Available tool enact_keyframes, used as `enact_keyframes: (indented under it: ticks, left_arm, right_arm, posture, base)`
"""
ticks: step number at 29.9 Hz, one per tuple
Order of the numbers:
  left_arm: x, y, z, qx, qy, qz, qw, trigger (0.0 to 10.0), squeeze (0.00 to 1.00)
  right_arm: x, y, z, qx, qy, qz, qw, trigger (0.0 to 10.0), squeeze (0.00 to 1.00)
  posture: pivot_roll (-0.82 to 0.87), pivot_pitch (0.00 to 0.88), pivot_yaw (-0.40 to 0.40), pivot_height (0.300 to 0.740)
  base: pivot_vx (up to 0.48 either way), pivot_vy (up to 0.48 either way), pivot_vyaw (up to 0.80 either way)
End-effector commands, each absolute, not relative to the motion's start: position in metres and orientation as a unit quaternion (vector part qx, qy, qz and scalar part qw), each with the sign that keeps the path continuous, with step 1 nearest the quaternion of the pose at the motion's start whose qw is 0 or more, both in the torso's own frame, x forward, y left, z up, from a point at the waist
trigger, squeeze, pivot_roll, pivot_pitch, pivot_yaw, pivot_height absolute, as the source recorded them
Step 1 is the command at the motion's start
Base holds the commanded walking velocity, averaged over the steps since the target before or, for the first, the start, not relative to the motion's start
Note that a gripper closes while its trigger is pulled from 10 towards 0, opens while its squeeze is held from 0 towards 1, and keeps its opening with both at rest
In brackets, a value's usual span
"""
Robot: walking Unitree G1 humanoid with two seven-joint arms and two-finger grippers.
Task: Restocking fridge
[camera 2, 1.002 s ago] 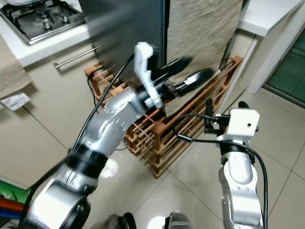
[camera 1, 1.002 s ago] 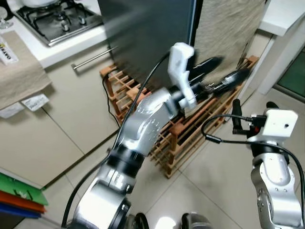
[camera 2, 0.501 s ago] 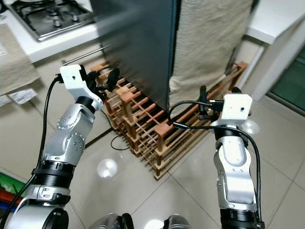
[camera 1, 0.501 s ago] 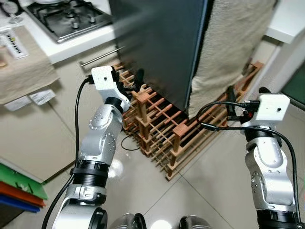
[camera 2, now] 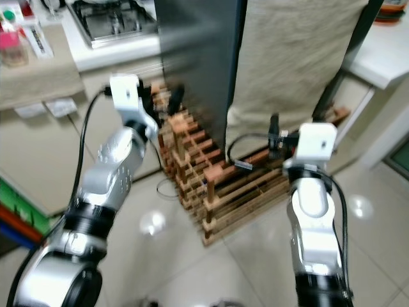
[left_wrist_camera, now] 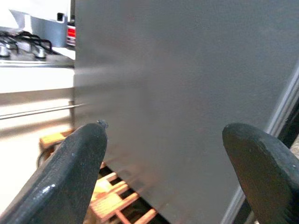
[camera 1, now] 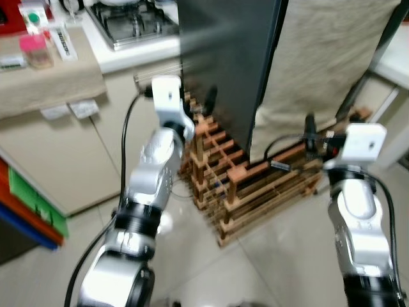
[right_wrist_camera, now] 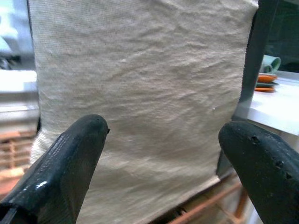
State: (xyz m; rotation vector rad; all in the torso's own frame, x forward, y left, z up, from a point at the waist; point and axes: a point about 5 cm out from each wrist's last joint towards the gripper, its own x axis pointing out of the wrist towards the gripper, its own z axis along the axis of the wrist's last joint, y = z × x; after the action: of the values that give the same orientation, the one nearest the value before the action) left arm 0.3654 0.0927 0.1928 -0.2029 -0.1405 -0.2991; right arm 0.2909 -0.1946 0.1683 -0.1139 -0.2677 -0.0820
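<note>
Directly ahead, a tall dark fridge (camera 1: 223, 64) is seen with its door shut, and a beige cloth (camera 1: 319, 64) is hung down its right part. A wooden rack (camera 1: 255, 185) of slatted shelves is placed on the tiled floor (camera 1: 268, 268) at the foot of the fridge, partly under the cloth.

The left gripper (left_wrist_camera: 163, 172) is raised in front of the fridge's grey side, just above the rack's left end. Its two black fingers (left_wrist_camera: 70, 177) are spread wide apart, and nothing is held between them; in the left wrist view the bare grey panel is seen through the gap, apparently close but not touched.

The right gripper (right_wrist_camera: 163, 172) is held up before the hanging cloth, near the rack's right end. Its fingers (right_wrist_camera: 60, 172) are likewise parted widely, with nothing gripped, and the woven cloth is seen between them. A white counter (right_wrist_camera: 275, 105) with orange dishes (right_wrist_camera: 266, 79) is glimpsed beside the cloth.

To the left of the fridge, a white worktop (camera 1: 134, 54) with a gas hob (camera 1: 134, 22) is set over pale cabinets (camera 1: 57, 166). A tan cloth (camera 1: 51, 86) is draped over the worktop's edge, and small items, among them a pink one (camera 1: 35, 51), are laid on it; the head views are blurred, so these cannot be made out further. Coloured edges in green, red and blue (camera 1: 32, 211) are seen at the lower left.
</note>
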Motion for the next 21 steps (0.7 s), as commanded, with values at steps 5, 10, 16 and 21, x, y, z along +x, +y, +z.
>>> enact_keyframes:
  ticks: [5,10,16,21]
  left_arm:
    - [0.362,0.087,0.186,-0.114,-0.07,-0.168,0.977,10.0,0.0]
    - [0.36,0.085,0.184,-0.118,-0.064,-0.164,0.977,10.0,0.0]
    - [0.363,0.09,0.183,-0.117,-0.059,-0.147,0.98,10.0,0.0]
    - [0.359,0.108,0.199,-0.106,-0.108,-0.125,0.98,10.0,0.0]
  right_arm:
    - [0.289,-0.202,0.168,-0.066,-0.135,-0.055,0.987,10.0,0.23]
    - [0.288,-0.202,0.167,-0.067,-0.135,-0.057,0.987,10.0,0.23]
    - [0.289,-0.201,0.167,-0.067,-0.135,-0.056,0.987,10.0,0.23]
    - [0.283,-0.199,0.179,-0.081,-0.168,-0.055,0.981,10.0,0.23]
  posture:
    - [-0.2,0.027,0.062,0.74]
    - [-0.2,0.033,0.062,0.74]
    - [-0.2,0.04,0.061,0.74]
    - [-0.19,0.048,0.067,0.74]
  base:
    - [0.0,0.0,-0.64]
    - [0.0,0.0,-0.8]
    - [0.0,0.0,-0.36]
    - [0.0,0.0,0.0]
